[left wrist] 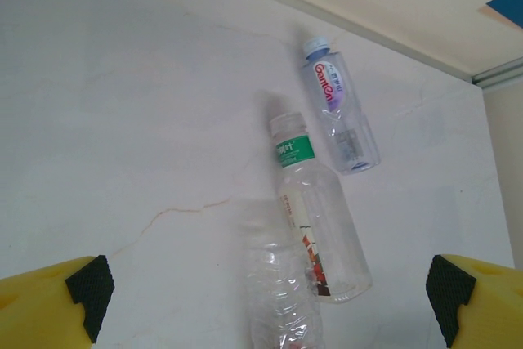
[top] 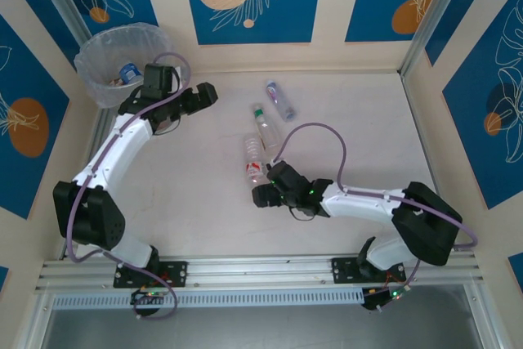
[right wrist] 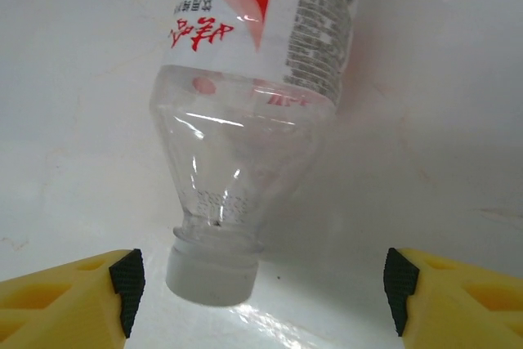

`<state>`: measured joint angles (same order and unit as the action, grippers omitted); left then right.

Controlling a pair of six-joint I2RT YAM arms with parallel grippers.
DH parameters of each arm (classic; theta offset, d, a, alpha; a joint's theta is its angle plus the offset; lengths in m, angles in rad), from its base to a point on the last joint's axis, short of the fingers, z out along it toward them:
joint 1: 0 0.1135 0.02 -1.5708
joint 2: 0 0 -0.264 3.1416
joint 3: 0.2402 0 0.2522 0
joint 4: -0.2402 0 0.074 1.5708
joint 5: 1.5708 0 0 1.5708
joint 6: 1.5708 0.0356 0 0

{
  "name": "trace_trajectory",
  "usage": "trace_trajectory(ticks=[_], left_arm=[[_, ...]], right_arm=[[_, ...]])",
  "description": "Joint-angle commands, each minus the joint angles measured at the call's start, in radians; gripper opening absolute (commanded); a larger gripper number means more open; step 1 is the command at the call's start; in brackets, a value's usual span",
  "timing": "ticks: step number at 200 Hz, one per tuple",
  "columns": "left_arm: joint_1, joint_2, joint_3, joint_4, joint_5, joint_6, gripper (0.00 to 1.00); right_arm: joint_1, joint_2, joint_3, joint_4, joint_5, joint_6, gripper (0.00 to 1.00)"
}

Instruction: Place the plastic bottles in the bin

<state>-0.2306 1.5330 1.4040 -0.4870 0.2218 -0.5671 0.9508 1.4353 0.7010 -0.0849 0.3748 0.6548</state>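
Observation:
Three plastic bottles lie mid-table: a purple-labelled one (top: 280, 100) (left wrist: 339, 108), a green-banded one (top: 263, 124) (left wrist: 319, 218) and a red-and-white-labelled one (top: 255, 161) (right wrist: 245, 55). The bin (top: 96, 71) stands in the far left corner with a blue-labelled bottle (top: 129, 73) inside. My right gripper (top: 263, 195) (right wrist: 263, 288) is at the red-labelled bottle's white cap (right wrist: 211, 275); the jaws stand open on either side of it with gaps. My left gripper (top: 206, 96) (left wrist: 270, 300) is open just right of the bin and holds nothing.
Patterned blue and cream walls close the table at the back and both sides. The right arm's purple cable (top: 327, 132) loops over the table right of the bottles. Bare tabletop (top: 368, 120) lies to the right.

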Motion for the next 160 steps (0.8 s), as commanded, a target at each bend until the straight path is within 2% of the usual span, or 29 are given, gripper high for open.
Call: trace_trajectory(ticks=[1, 22, 50, 94, 132, 148, 160], left_arm=[[-0.007, -0.044, -0.036, 0.042, -0.048, -0.007, 1.0], [-0.007, -0.047, -0.049, 0.039, -0.068, -0.002, 0.99], [-0.007, -0.05, -0.065, 0.038, -0.076, 0.018, 0.99], [-0.007, -0.064, -0.1, 0.039, -0.028, 0.082, 0.99], [-0.017, -0.101, -0.128, 0.059, -0.007, 0.234, 0.99], [-0.042, -0.138, -0.165, 0.117, -0.048, 0.315, 0.99], [-0.062, -0.176, -0.22, 0.213, -0.049, 0.396, 0.99]], right_arm=[[0.027, 0.051, 0.048, -0.036, 0.027, -0.018, 0.79], [0.043, 0.095, 0.073, -0.043, 0.021, -0.023, 0.79], [0.045, 0.14, 0.087, -0.069, 0.036, 0.009, 0.73], [0.042, 0.163, 0.077, -0.028, 0.027, -0.042, 0.51], [0.023, 0.109, 0.062, 0.006, 0.002, -0.184, 0.31], [-0.012, 0.065, 0.046, 0.013, -0.054, -0.256, 0.26], [-0.054, 0.022, 0.028, 0.022, -0.143, -0.316, 0.25]])
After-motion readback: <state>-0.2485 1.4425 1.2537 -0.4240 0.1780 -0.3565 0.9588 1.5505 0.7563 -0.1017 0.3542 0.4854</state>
